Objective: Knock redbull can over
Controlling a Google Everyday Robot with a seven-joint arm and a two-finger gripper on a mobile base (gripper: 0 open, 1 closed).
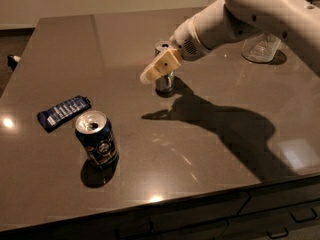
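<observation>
The redbull can (164, 83), slim and silver-blue, stands upright near the middle of the dark table (200, 149). My gripper (150, 74), with pale cream fingers, reaches in from the upper right and crosses in front of the can's upper half, hiding much of it. Its tip sticks out just left of the can. Whether it touches the can I cannot tell.
A shorter, wider dark blue can (97, 139) stands open-topped at the front left. A flat dark blue wrapper (63, 112) lies left of it. A clear glass (261, 47) stands at the back right. The arm's shadow falls across the table's right half.
</observation>
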